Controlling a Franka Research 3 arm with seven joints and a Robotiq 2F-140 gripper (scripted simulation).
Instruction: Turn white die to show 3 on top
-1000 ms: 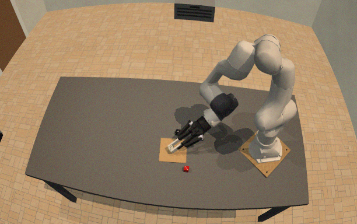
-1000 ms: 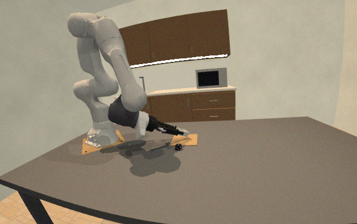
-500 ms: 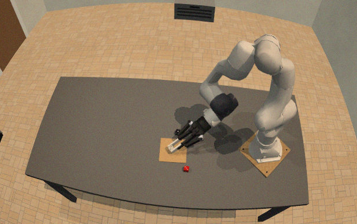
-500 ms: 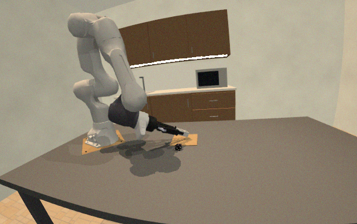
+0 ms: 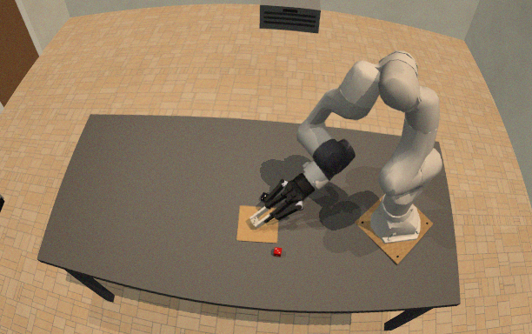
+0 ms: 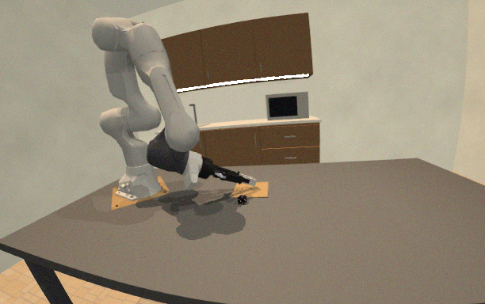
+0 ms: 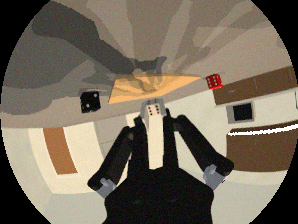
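The white die (image 5: pixel 254 221) is between the fingertips of my gripper (image 5: pixel 257 218), which is shut on it. The arm reaches in low and almost level over the tan mat (image 5: pixel 257 230). The die is over about the middle of the mat, very close to its surface; I cannot tell if it touches. In the side view the die (image 6: pixel 252 181) sits at the fingertips above the mat (image 6: pixel 251 190). In the wrist view the die (image 7: pixel 153 108) shows between the fingers, with the mat (image 7: pixel 156 86) beyond it. I cannot read the die's top face.
A black die (image 6: pixel 242 199) lies on the table just off the mat's edge and shows in the wrist view (image 7: pixel 91 102). A red die (image 5: pixel 277 251) lies on the table off the mat's other side. The robot base (image 5: pixel 395 226) stands to the right.
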